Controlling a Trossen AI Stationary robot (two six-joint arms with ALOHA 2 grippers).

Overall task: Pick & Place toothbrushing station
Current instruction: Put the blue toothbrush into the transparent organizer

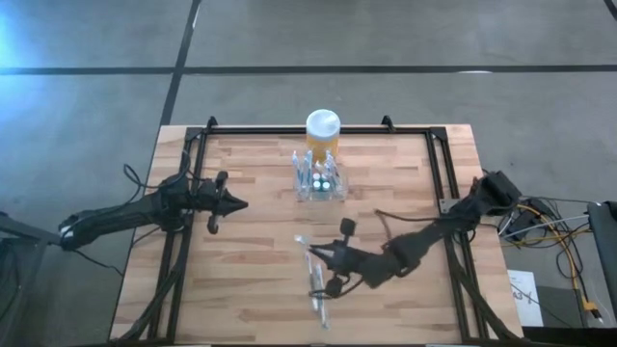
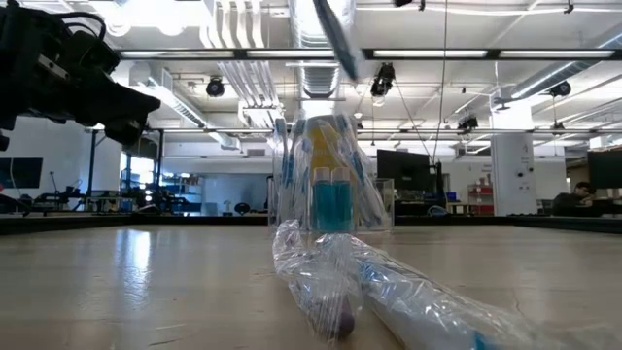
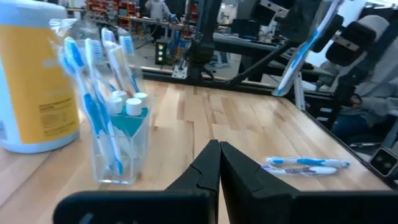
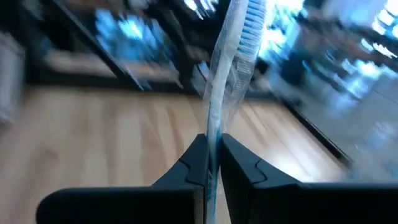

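Nearest my edge of the table, two wrapped brushes [image 1: 317, 289] lay loose on the wood, one showing up close in the low view as a crinkled plastic sleeve. Just beyond them my right gripper [image 1: 310, 253] was clenched on a wrapped toothbrush [image 4: 230, 68], pinching it high on the handle, though the bristle end stood clear of the fingers, the wrapper bunched around the shaft.

Farther back, near the middle of the table, stood the station [image 1: 320, 183], a clear holder already carrying several blue brushes and four capped tubes. The yellow jar [image 1: 323, 133] sat just behind it, touching or nearly so; I could not tell which. My left gripper [image 1: 237, 203] waited off to the station's left, jaws closed on nothing, pointed toward it.

My worry was the grip. Slick wrapper between narrow pads could let the brush swing or slide out during the carry. The long free end could also catch the brushes already standing in the holder, or tip the light holder over as I lowered it in. A crowded holder leaves few gaps, so a poor angle might leave the brush propped on the rim. Pushing the holder back could knock the jar.
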